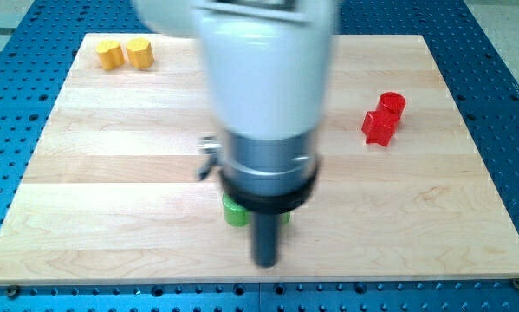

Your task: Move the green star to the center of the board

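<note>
A green block [235,211] shows only as a small patch at the lower middle of the wooden board [112,173], mostly hidden behind the arm [263,87]; its shape cannot be made out. A sliver of green also peeks out at the rod's right side [285,216]. My tip [265,263] is just below and to the right of the green patch, near the board's bottom edge. Whether the tip touches the green block cannot be told.
Two yellow blocks [110,55] [139,52] sit side by side at the board's top left corner. Two red blocks [391,105] [378,127] sit together at the right. A blue perforated table [502,87] surrounds the board.
</note>
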`<state>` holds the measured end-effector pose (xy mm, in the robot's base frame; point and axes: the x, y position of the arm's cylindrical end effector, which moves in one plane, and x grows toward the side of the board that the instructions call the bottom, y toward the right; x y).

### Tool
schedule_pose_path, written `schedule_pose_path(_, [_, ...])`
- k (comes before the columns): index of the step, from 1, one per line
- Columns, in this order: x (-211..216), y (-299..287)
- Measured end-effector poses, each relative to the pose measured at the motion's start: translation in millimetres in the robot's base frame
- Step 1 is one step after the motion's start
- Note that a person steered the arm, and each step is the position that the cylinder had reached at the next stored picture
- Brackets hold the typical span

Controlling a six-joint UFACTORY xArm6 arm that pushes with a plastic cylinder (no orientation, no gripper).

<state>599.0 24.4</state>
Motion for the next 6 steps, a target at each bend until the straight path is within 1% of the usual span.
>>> schedule_pose_path(1, [-53,10])
schedule_pose_path(2, [-112,-32])
schedule_pose_path(3, [-113,-52])
schedule_pose_path(4, [-105,-65])
schedule_pose_path(5, [-115,-116])
schedule_pose_path(6, [-141,-128])
